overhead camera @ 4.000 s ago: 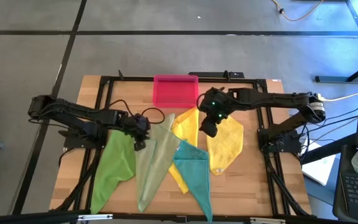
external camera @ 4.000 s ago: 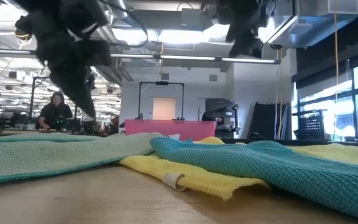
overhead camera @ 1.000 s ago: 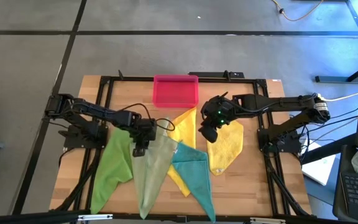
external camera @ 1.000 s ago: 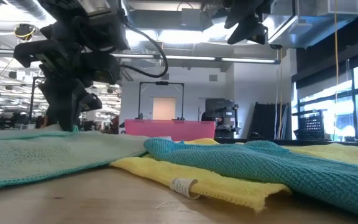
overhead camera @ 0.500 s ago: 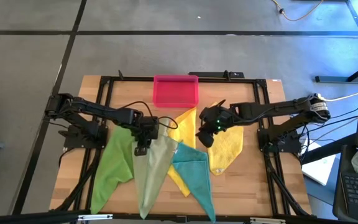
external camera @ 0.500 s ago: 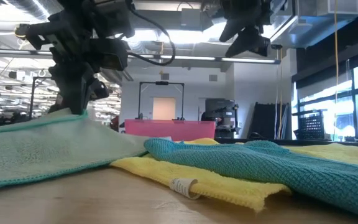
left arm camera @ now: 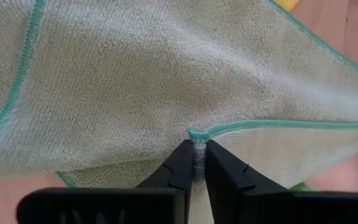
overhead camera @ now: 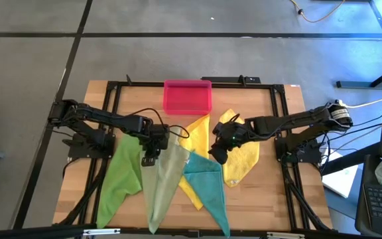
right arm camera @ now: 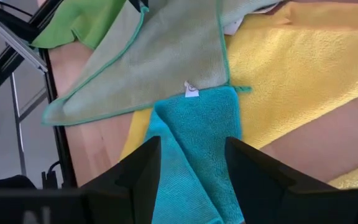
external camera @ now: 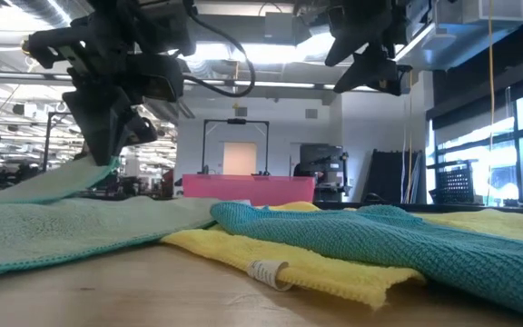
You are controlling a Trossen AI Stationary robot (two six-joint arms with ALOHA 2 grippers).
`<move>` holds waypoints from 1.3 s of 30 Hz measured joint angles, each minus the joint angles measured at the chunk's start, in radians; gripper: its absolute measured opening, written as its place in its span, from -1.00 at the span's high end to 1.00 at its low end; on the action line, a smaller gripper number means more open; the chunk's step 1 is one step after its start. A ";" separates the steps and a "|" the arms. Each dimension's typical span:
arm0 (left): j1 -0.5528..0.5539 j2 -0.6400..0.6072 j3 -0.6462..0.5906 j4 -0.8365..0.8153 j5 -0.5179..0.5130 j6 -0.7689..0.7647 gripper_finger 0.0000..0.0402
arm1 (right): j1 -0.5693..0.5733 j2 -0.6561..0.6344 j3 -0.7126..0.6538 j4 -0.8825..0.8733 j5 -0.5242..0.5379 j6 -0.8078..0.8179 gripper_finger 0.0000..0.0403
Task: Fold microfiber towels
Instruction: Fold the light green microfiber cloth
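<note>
While left gripper point(left arm camera: 195, 163) pinches olive towel point(left arm camera: 135, 81) (lifted).

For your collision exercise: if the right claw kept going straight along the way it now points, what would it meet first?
Most likely the teal towel. The right claw hangs open above the table, its fingers framing that cloth in its wrist view. How far off the cloth lies is unclear.
</note>
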 joint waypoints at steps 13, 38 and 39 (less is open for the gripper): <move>0.000 -0.038 0.002 -0.115 -0.014 -0.020 0.98 | 0.001 0.000 0.000 0.002 0.001 0.000 0.10; -0.041 -0.539 0.192 -0.167 -0.356 -0.521 1.00 | 0.000 0.008 0.000 0.193 -0.016 -0.028 0.10; -0.036 -0.532 0.216 -0.167 -0.371 -0.521 1.00 | -0.003 0.008 0.000 0.226 -0.032 -0.028 0.10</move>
